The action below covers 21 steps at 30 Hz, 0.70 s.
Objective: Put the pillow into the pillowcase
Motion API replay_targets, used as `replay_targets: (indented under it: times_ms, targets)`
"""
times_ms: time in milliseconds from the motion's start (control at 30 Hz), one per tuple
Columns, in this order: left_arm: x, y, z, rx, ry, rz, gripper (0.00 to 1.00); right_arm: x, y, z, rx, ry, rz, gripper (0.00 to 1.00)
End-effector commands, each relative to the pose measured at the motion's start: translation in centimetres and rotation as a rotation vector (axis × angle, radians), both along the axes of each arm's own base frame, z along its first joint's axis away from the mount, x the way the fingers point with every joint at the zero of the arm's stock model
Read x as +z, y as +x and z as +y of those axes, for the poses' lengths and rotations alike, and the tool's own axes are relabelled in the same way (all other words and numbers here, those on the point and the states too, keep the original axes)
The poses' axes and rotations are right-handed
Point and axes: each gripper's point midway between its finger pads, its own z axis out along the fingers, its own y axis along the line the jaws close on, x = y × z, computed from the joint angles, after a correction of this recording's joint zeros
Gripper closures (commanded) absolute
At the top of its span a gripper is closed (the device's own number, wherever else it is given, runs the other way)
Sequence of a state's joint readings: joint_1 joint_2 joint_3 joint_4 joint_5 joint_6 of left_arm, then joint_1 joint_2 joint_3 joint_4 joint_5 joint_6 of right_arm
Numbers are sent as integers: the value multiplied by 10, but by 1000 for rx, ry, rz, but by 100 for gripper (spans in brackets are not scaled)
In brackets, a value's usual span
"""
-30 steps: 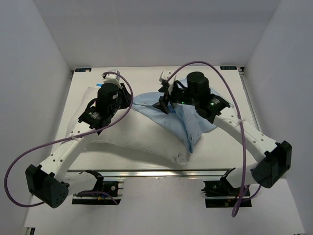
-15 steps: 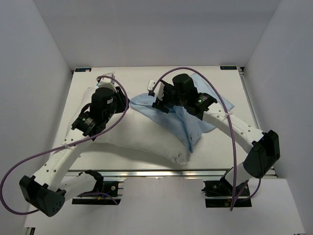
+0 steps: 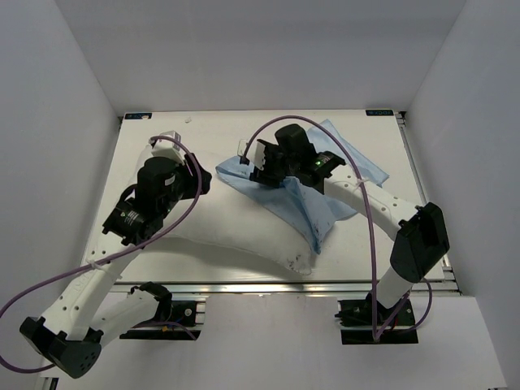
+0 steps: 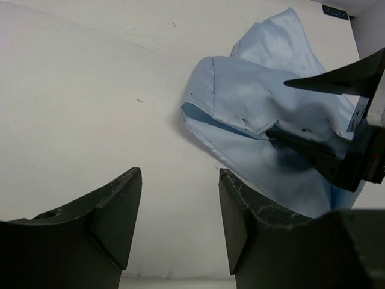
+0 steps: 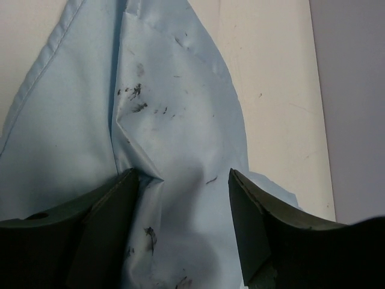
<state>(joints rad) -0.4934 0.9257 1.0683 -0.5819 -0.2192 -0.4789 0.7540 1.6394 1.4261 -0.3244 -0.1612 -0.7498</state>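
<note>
- The left gripper (image 4: 178, 176) has its two fingers spread with nothing between them. It hovers above a plain white surface at the far left of the scene.
- The right gripper (image 5: 181, 176) also has its fingers apart. They sit astride a raised fold of the pillowcase (image 5: 174, 108), with cloth filling the gap. No pinch shows in either wrist view.
- From the left wrist view, the right gripper's dark fingers sit above and below that fold, well in from the pillowcase's left edge.
- The pillowcase is light blue, wrinkled and flecked with dark smudges. It lies right of centre, reaching towards the far right of the table (image 3: 244, 122).
- One pointed part of the pillowcase runs towards the near side, over the right end of the pillow (image 3: 236, 231).
- The pillow is white and lies across the table from far left to near right. Most of it is bare, including its near right corner.
- A purple cable (image 3: 49, 280) loops off the left arm.
</note>
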Motion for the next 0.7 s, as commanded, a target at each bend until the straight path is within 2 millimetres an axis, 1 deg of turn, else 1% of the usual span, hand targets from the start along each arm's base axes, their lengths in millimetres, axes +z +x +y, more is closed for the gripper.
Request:
replay_targets:
  times_ms: [0, 100, 133, 200, 233, 267, 300, 333, 400, 433, 467, 567, 600, 667]
  targets:
    - [-11, -12, 0, -36, 15, 36, 36, 26, -3, 8, 46, 20, -44, 32]
    - [-11, -16, 2, -36, 11, 34, 35, 30, -7, 5, 54, 10, -44, 32]
    - [-10, -17, 3, -36, 10, 33, 35, 35, -8, 3, 56, 15, -53, 32]
    - [-10, -19, 4, -35, 9, 36, 35, 38, -8, 0, 55, 13, -66, 36]
    - [-11, -20, 4, -36, 8, 38, 35, 38, -10, -2, 54, 12, -71, 46]
    - [-12, -21, 4, -39, 6, 39, 35, 37, -8, -4, 43, 4, -78, 53]
    - [-12, -21, 4, -39, 4, 38, 35, 39, -6, -6, 34, 6, -84, 62]
    - [-14, -22, 2, -46, 1, 43, 35, 39, -5, -6, 23, 9, -84, 78]
    - [-15, -22, 1, -54, -3, 43, 35, 43, 1, -10, -5, 18, -91, 89]
    - [-15, -22, 0, -56, -5, 45, 35, 48, 3, -9, -21, 39, -90, 93]
    - [-14, -22, -1, -62, -9, 42, 35, 57, 8, -10, -39, 60, -102, 97]
    - [-14, -21, -4, -70, -12, 44, 35, 78, 12, -9, -70, 119, -111, 100]
    - [-12, -21, -4, -74, -14, 39, 35, 89, 12, -8, -69, 140, -122, 100]
    - [-14, -21, -6, -83, -20, 41, 35, 98, 9, -6, -69, 170, -112, 100]
